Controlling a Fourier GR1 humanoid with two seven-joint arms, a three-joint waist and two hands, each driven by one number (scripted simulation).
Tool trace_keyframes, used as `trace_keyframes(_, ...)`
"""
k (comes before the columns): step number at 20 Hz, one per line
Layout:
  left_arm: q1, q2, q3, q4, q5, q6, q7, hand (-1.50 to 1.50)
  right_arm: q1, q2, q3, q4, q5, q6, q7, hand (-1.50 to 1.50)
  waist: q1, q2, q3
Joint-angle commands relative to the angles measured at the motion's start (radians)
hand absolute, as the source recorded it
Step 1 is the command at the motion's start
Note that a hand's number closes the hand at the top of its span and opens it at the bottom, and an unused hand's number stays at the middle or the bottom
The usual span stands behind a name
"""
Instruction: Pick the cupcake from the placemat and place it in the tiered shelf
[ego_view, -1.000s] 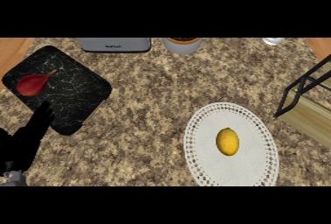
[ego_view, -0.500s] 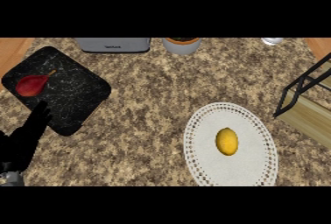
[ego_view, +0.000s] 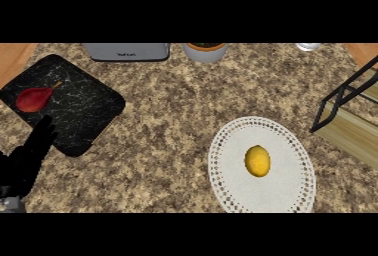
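Left hand (ego_view: 28, 157), fingers straight and open, stays at the black mat's (ego_view: 81, 107) near edge, unmoved since before

Yellow item on a white placemat, shelf at the right edge

A small yellow oval item (ego_view: 257, 160), more like a lemon than a cupcake, lies near the middle of the white lacy oval placemat (ego_view: 284, 192) on the speckled counter. The tiered shelf (ego_view: 353, 118), with a black frame and a pale wooden board, stands just right of the placemat, partly cut off.
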Motion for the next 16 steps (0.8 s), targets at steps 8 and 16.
trace_keyframes(8, 0.041, 0.001, 0.012, -0.005, -0.008, -0.002, -0.012, 0.0, 0.115, -0.326, -0.428, 0.059, -0.247, 0.243, 0.173, -1.5, -0.034, -0.007, 0.0)
trace_keyframes(16, 0.095, 0.006, 0.068, -0.021, 0.021, 0.009, -0.016, 0.0, 0.342, -0.534, -0.781, 0.329, -0.294, 0.55, 0.134, -1.5, -0.093, -0.022, 0.003)
